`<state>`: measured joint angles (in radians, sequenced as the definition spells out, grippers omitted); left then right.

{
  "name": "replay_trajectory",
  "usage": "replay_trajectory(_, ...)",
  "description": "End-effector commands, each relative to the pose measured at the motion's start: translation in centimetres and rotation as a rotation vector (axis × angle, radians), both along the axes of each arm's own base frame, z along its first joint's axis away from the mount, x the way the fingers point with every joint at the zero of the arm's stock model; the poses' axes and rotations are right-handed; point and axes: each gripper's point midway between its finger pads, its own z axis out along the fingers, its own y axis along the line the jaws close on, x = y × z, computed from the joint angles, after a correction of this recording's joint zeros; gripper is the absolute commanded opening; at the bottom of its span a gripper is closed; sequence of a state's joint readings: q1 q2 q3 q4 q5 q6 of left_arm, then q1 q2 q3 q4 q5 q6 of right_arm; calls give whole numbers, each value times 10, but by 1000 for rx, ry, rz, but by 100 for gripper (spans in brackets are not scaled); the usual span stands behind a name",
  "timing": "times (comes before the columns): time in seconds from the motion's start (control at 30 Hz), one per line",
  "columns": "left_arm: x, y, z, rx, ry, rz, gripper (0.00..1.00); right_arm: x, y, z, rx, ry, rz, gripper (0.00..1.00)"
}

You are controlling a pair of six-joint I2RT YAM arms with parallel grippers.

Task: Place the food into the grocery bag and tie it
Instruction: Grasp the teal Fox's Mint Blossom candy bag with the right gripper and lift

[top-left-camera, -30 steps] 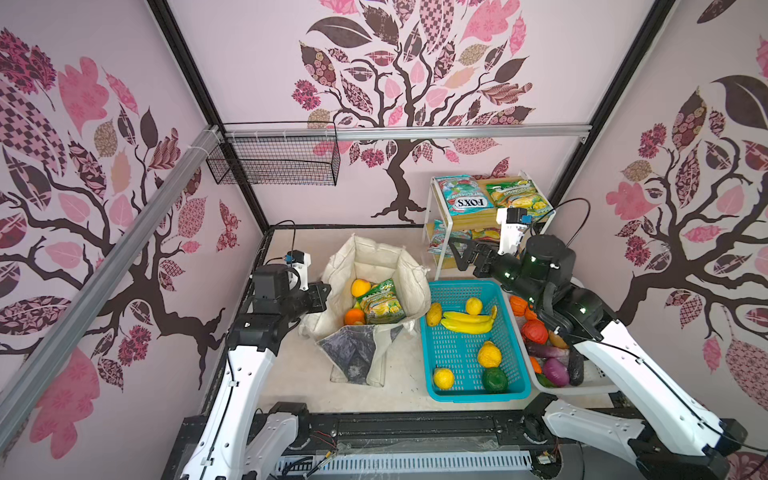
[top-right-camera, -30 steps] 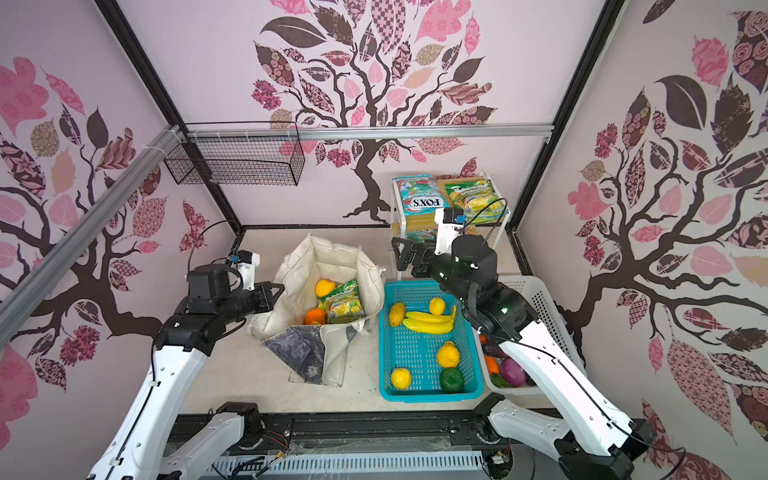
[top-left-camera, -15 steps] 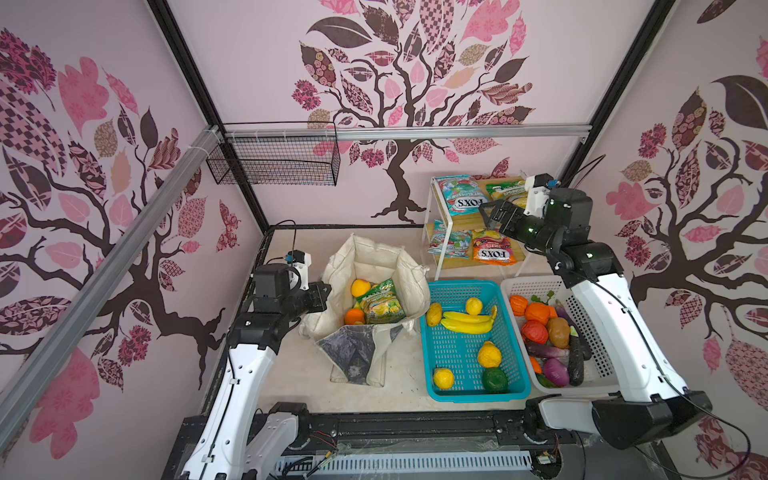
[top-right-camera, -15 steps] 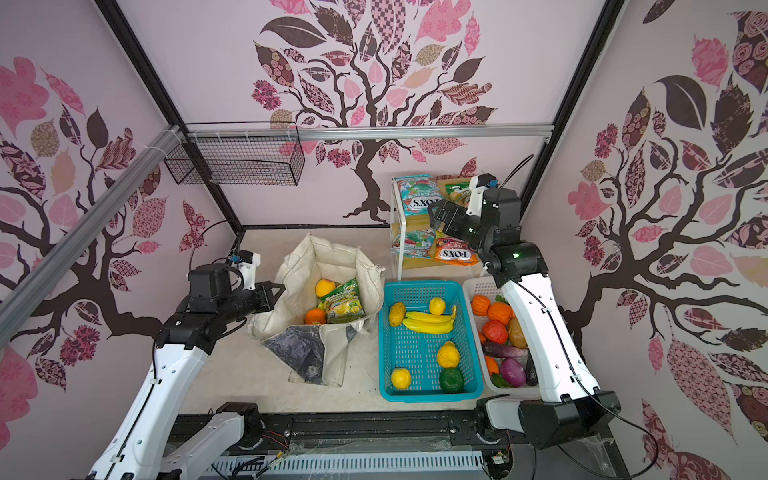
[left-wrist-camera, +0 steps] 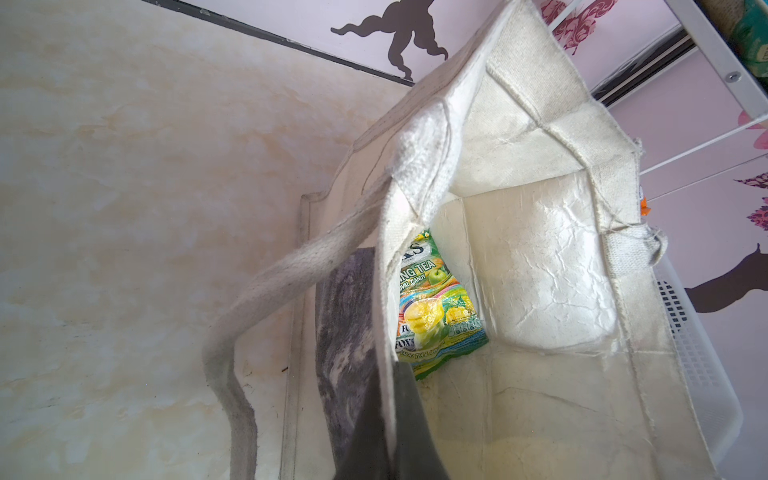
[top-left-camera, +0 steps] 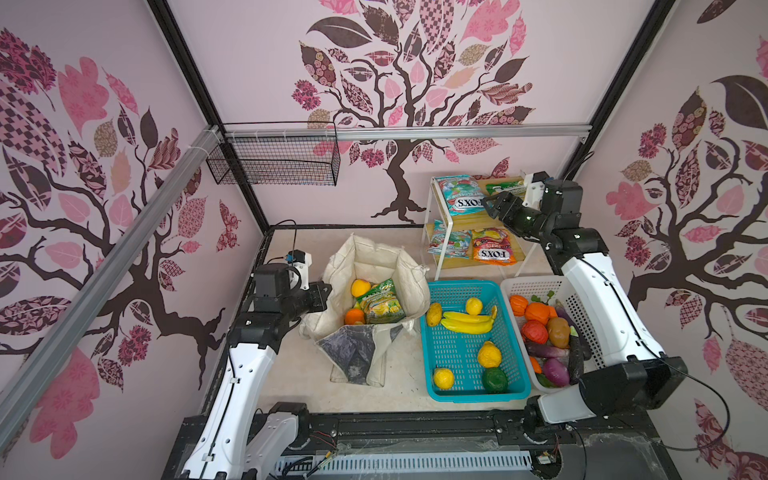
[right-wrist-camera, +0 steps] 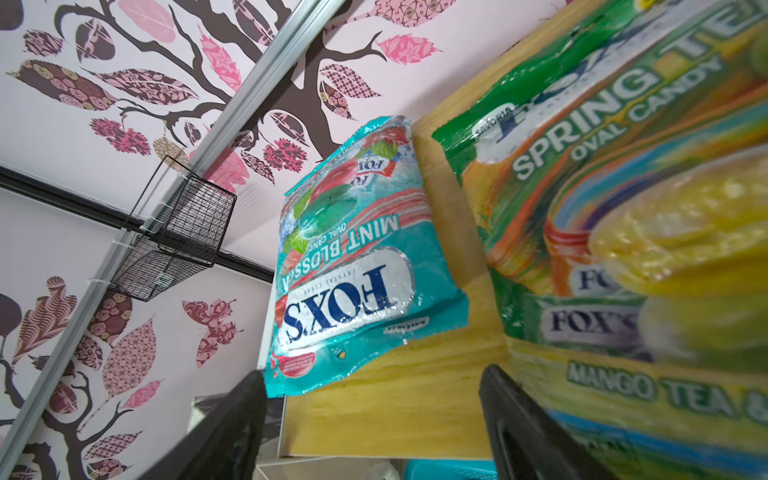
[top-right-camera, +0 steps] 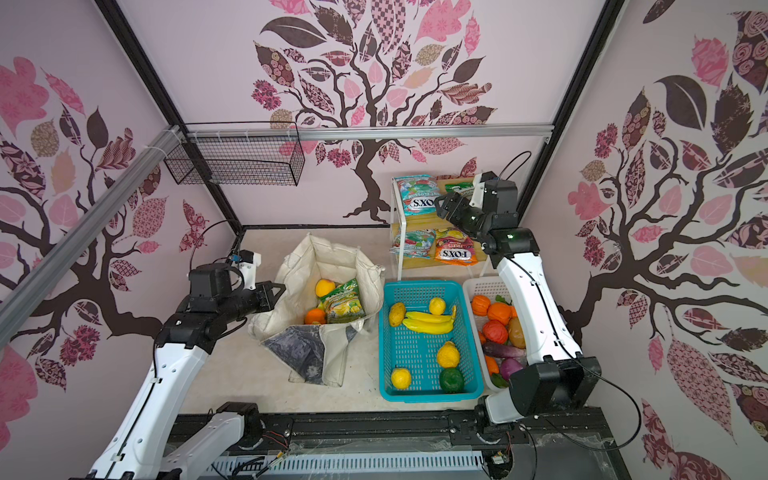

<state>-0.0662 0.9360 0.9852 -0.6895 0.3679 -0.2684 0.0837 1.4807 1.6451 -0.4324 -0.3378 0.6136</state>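
- Aim everything at the grocery bag [top-left-camera: 374,266], open-mouthed at mid-table just left of the teal basket [top-left-camera: 457,357]. Count a bagged Spring Tea packet [left-wrist-camera: 436,307], an orange [top-left-camera: 354,316] and a yellow fruit [top-left-camera: 360,286] inside, with room to spare.
- Work from the two-tier rack [top-left-camera: 469,221] at far right, and mind its white wire frame on the way out.
- Leave the teal basket and the white basket [top-left-camera: 536,286] at near right for later, their bananas [top-left-camera: 467,322] and other toy produce not yet packed.
- Choose one packet on the top shelf [right-wrist-camera: 446,199]: green Spring Tea packet [right-wrist-camera: 602,208] or Mint Blossom packet [right-wrist-camera: 353,270], side by side with bare wood between.
- Square the right gripper [right-wrist-camera: 374,432], at the shelf's near edge with jaws spread wide and nothing gripped, over one crimped edge before closing. Expect slip from glossy film.
- Rely on the left gripper [top-right-camera: 277,293], clamped shut on the bag's left rim, to prop the mouth open. Avoid any tug there during the drop.
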Motion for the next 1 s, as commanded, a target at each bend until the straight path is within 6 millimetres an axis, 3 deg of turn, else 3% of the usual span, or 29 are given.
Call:
replay_trajectory(0.0,-3,-1,-7,2,9,-7,0,12,6,9,70,-9,6,80)
replay_trajectory(0.4,-3,-1,-7,3,7,-8,0,23,12,-14,171,11,10,65)
replay_trajectory(0.67,-4,-1,-5,4,0,-8,0,30,17,-20,226,15,22,37)
replay_trajectory(0.97,-5,0,-4,9,-6,-3,0,29,19,-32,269,34,19,21)
